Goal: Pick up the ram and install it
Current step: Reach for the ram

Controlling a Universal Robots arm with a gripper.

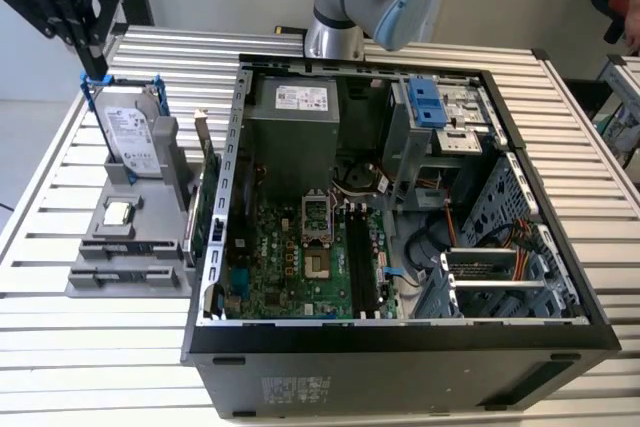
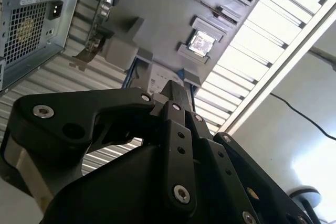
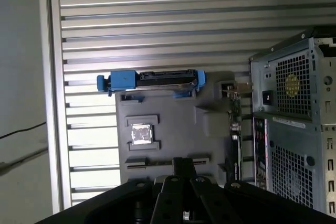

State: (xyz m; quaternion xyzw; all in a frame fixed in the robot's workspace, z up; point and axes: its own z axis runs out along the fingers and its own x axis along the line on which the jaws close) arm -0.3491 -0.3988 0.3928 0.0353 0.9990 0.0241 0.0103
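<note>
My black gripper [image 1: 95, 67] hangs at the exterior view's upper left, above the grey parts fixture [image 1: 90, 277], with its fingers together and nothing showing between them. In both wrist views the fingertips [image 3: 184, 162] [image 2: 176, 92] point down at the fixture [image 3: 173, 124]. The ram is in the slotted holders at the front of the fixture. The open computer case [image 1: 400, 337] lies in the middle of the table, and the long black memory slots [image 1: 362, 257] of its green motherboard [image 1: 290, 267] face up, well to the exterior view's right of the gripper.
On the fixture a silver hard drive in a blue frame [image 1: 130, 127] [image 3: 152, 80] stands directly under the gripper, next to a small square chip [image 1: 118, 213] [image 3: 140, 134]. A green expansion card [image 1: 208, 202] stands by the case wall. The arm's base [image 1: 335, 37] rises behind the case.
</note>
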